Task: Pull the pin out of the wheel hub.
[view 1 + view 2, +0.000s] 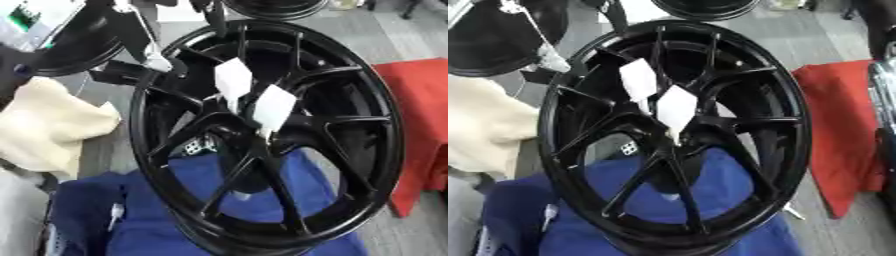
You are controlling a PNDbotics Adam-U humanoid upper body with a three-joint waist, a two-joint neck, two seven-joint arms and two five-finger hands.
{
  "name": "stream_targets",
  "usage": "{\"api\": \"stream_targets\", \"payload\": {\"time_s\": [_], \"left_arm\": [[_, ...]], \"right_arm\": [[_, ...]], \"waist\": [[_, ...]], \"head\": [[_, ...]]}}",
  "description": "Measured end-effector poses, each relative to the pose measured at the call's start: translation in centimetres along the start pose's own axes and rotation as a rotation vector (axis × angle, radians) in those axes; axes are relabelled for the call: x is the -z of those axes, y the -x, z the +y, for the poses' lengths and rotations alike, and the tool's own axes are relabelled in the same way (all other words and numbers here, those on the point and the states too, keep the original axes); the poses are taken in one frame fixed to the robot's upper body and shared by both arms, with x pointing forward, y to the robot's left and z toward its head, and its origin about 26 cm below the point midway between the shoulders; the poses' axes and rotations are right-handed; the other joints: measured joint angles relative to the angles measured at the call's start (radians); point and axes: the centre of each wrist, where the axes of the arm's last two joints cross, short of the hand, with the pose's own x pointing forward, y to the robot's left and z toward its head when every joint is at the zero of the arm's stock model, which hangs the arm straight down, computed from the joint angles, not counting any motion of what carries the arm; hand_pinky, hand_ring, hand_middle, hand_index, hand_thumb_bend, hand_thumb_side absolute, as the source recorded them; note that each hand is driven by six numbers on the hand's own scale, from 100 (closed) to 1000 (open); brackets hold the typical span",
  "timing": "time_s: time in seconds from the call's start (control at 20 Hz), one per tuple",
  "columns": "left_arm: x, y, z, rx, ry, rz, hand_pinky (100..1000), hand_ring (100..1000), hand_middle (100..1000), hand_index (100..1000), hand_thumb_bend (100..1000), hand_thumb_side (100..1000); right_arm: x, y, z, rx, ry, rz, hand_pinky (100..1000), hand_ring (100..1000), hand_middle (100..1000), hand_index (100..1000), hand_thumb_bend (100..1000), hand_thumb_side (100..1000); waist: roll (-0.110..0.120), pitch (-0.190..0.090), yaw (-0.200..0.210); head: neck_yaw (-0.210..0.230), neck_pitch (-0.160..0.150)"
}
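Black and glossy, the wheel hub (pixel 262 135) lies roughly flat, face up, at the centre of both views, its lower rim resting on a blue cloth (pixel 262 210), with a red cloth (pixel 842 130) to the right and a cream cloth (pixel 44 125) to the left. We see two white blocks standing up above the spokes near the centre; each appears to trail down to a thin stem at the hub, and we judge these to mark the pins, though the pins themselves are too small to make out. A dark arm (pixel 131 35) enters from the upper left and ends near the rim's upper left edge, where something white (pixel 157 62) shows; we cannot tell whether this is the left hand, nor how its fingers stand or whether they hold anything. The right hand appears in neither view. We judge the task not yet begun at the pin: both blocks stand undisturbed. To do the step well, we would bring the working hand to the nearer block, take hold low on the stem rather than on the flat of the block, and draw straight outward along the pin's axis, away from the hub face. A sideways pull risks rocking the wheel on its cloth, so steadying the rim with the other hand seems prudent.
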Motion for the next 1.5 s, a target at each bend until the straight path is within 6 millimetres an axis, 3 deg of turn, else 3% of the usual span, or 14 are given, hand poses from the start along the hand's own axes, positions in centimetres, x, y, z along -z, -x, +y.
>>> {"api": "stream_targets", "payload": {"time_s": [0.8, 1.5], "left_arm": [[1.7, 0.2, -0.6, -0.011, 0.016, -0.021, 883, 884, 840, 849, 452, 100], [2.9, 0.8, -1.4, -0.042, 0.035, -0.021, 874, 881, 821, 841, 372, 100]], "right_arm": [[0.0, 0.0, 0.4, 0.027, -0.001, -0.009, 675, 567, 559, 692, 100, 722], [0.1, -0.1, 0.7, 0.043, -0.004, -0.015, 676, 569, 561, 693, 100, 723]], "waist": [[0.011, 0.018, -0.013], [0.013, 0.029, -0.022]], "head": [[0.011, -0.014], [0.026, -0.026]]}}
